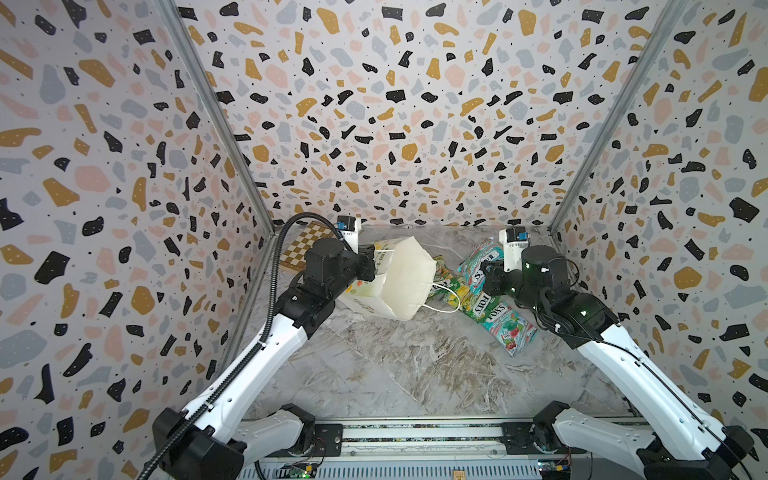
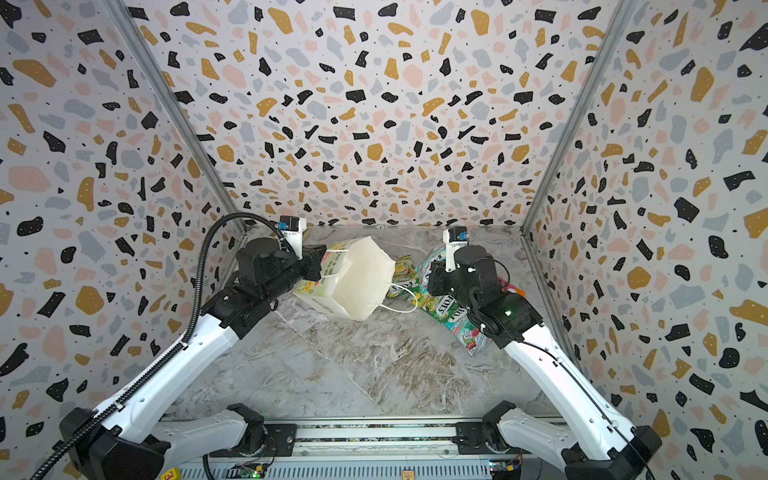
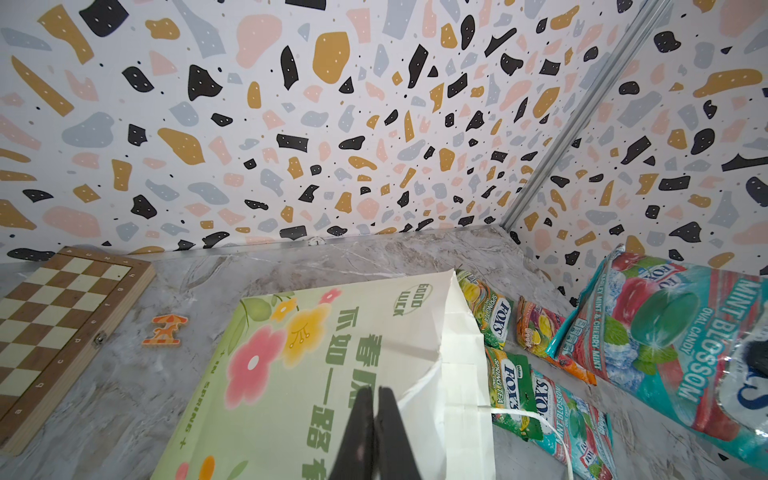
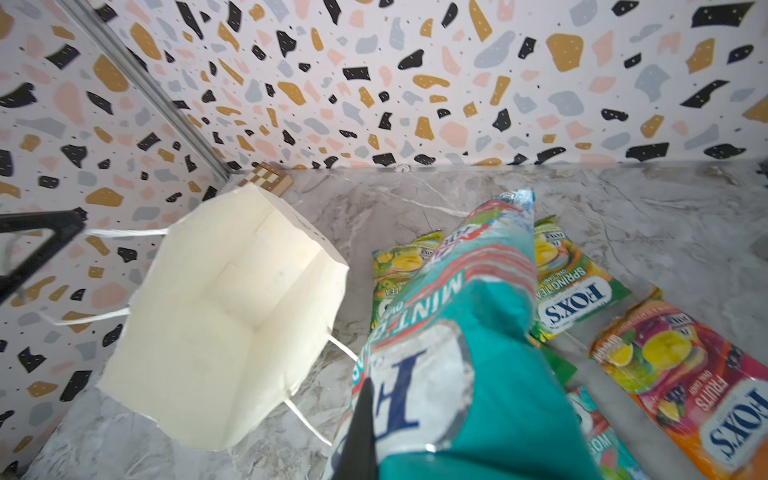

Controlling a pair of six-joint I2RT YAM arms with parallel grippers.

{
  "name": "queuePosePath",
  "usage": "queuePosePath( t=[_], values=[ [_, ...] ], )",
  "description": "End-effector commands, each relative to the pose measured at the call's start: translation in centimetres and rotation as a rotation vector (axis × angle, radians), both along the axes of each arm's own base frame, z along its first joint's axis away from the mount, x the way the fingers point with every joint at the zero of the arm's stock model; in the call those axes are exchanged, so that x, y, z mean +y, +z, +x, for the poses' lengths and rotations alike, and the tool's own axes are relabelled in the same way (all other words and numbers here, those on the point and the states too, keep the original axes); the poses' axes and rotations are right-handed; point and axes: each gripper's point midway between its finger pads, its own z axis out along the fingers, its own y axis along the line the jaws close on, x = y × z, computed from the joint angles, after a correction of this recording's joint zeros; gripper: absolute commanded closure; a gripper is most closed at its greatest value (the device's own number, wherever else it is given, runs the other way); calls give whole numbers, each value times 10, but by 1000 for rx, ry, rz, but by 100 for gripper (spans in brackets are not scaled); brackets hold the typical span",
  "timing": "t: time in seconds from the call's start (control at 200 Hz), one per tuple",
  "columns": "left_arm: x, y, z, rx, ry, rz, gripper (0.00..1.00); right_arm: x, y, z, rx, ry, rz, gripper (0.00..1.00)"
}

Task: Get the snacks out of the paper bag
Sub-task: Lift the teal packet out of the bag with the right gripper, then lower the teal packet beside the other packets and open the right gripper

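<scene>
Wooden chessboard is sitting way over on the left of the bench, doing nothing for this job, with a little orange carousel piece lying near it. Next along, the left gripper is squeezing its fingers tight together at the rim of the paper bag, right by a cord handle. I can't tell if it's biting paper or cord, but it's clearly the thing keeping the bag tilted over with its mouth gaping toward the right arm. Looking into it from the right wrist view, I'm seeing only bare white paper, with no packets inside as far as that angle is showing.

Moving right, the snacks are lying on the bench just beside the bag's mouth: three green-yellow packets, a pink-orange packet and a teal packet, some overlapping. The right gripper is pinching another one, a teal mint packet, by one end and holding it up in the air over that pile, outside the bag.

So I'm reckoning this is nearly wrapped up. The bag is looking emptied, six packets are showing outside it, and what's remaining is mostly setting this one down. A seventh could be hiding under the arm, not sure.
</scene>
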Motion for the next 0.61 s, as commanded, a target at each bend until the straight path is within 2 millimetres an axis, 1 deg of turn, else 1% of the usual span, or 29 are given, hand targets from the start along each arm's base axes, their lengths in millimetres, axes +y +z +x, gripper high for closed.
queuePosePath(
  t=[0.0,0.15,0.37,0.461,0.601],
  values=[
    [0,13,-1,-64,-3,-7,100,-2,-11,-8,28,32,-10,100],
    [1,15,-2,-71,-1,-6,100,6,-40,-12,103,76,-17,100],
    [4,18,-4,-84,7,-11,100,17,-87,-19,223,134,-27,100],
    [5,19,-6,-88,9,-12,100,26,-100,-23,251,178,-6,100],
    [6,22,-7,-96,12,-18,100,40,-114,-29,278,251,47,100]
  ],
)
